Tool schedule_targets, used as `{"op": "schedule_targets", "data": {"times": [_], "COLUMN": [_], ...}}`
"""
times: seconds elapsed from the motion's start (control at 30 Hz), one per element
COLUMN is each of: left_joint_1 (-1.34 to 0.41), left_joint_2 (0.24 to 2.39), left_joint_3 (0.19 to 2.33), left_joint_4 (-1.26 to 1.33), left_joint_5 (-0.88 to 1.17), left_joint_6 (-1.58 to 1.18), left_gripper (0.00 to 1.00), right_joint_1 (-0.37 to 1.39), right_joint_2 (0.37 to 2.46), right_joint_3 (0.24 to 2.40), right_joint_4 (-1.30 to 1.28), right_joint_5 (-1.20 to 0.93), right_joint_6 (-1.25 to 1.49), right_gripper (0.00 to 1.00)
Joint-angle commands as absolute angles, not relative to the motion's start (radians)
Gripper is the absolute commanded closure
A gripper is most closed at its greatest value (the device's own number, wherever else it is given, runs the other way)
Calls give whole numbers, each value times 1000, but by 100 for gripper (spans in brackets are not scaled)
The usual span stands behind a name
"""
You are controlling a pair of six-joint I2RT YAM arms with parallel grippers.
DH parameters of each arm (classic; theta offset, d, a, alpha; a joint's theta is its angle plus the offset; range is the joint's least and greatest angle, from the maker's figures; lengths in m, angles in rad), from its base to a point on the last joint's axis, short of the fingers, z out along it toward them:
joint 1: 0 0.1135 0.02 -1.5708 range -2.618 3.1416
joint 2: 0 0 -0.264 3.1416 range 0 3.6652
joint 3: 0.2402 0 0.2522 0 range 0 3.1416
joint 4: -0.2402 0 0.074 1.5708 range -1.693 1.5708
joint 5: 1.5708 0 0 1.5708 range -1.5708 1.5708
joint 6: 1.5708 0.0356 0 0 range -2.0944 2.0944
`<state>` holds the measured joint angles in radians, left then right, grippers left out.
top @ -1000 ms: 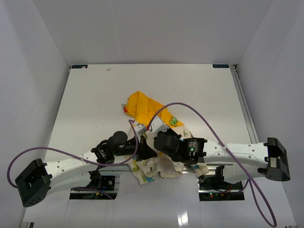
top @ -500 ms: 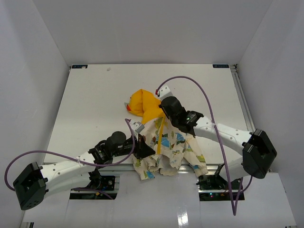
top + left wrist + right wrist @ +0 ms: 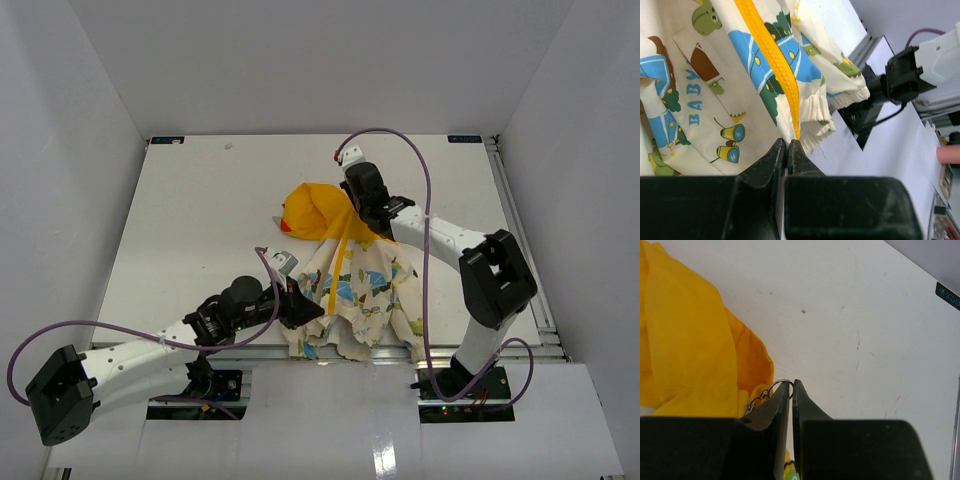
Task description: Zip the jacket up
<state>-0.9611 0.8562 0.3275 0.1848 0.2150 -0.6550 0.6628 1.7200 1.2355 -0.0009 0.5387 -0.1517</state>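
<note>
Room: plain white walls (image 3: 60, 120) stand on three sides, smooth and bare.
Counter: the counter (image 3: 200, 220) is flat, white and a bit speckled, with a metal rail (image 3: 515, 230) along its right edge.
Left gripper: the left gripper (image 3: 787, 146) is black and hard. Its two fingers are pressed together on the jacket's bottom hem, right where the yellow strip ends.
Jacket: the jacket (image 3: 365, 295) lies spread near the front middle of the counter, between the two arms. It is soft cream cloth with blue, green and orange cartoon pictures and the word BABY. The hem is frilly and wrinkled.
Zipper strip: the zipper strip (image 3: 772, 55) is bright yellow-orange, long and thin, with tiny teeth. It runs up the front of the jacket.
Hood: the hood (image 3: 315, 210) is a crumpled yellow-orange lump at the far end of the jacket.
Right gripper: the right gripper (image 3: 791, 385) is by the hood, pinching a small round metal ring (image 3: 780, 381).
Cable: a purple cable (image 3: 383, 131) loops over the right arm.
</note>
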Motion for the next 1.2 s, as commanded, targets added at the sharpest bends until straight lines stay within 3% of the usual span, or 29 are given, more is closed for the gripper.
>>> {"op": "schedule_targets", "data": {"times": [0.0,0.4,0.6,0.8,0.87,0.9,0.97,1.17], "left_joint_1": [-979,-983,-983,-983,-983,-983,-983,-983], "left_joint_2": [850,922,931,1037,1055,1061,1061,1024], "left_joint_3": [322,360,284,241,242,248,260,372], "left_joint_4": [135,121,184,308,300,287,264,115], "left_joint_5": [272,44,-19,83,79,71,56,10], "left_joint_6": [-650,-674,-711,-731,-723,-719,-704,-660], "left_gripper": [100,100,100,98,93,78,61,36], "right_joint_1": [555,471,449,449,449,449,450,451], "right_joint_2": [1829,1997,1937,1897,1904,1913,1923,1915], "right_joint_3": [1419,1699,1600,1429,1438,1455,1480,1548], "right_joint_4": [183,258,258,363,351,337,273,140], "right_joint_5": [621,558,366,232,192,174,141,136], "right_joint_6": [-209,-336,-285,-251,-254,-252,-245,-219], "right_gripper": [92,92,92,92,92,92,89,50]}}
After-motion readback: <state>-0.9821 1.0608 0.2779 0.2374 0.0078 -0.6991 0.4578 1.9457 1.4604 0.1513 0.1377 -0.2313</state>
